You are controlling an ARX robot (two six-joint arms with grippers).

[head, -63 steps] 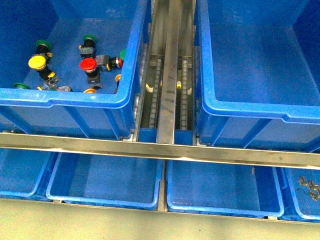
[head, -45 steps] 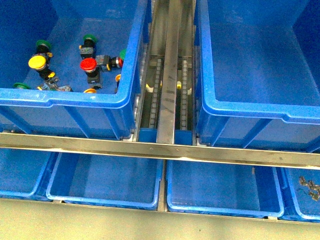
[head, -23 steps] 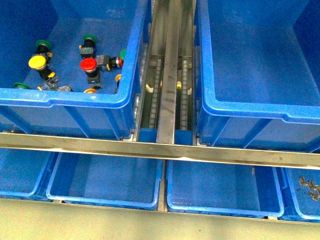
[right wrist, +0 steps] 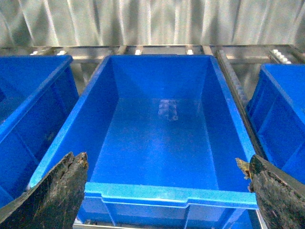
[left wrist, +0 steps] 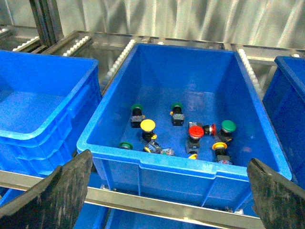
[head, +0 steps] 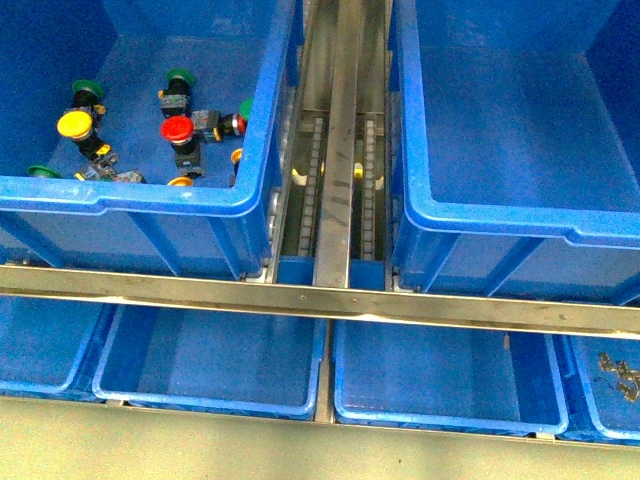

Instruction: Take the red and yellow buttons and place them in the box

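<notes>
Nothing has shifted these last moments: the red button (head: 176, 128) and yellow button (head: 73, 124) lie untouched in the left bin (head: 130, 192). The box (head: 500, 218) stands empty. The left fingers (left wrist: 66, 191) and right fingers (right wrist: 57, 191) are spread wide, gripping nothing.

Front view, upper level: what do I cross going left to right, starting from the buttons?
yellow button → red button → right wall of the buttons' bin → metal roller track → empty box
</notes>
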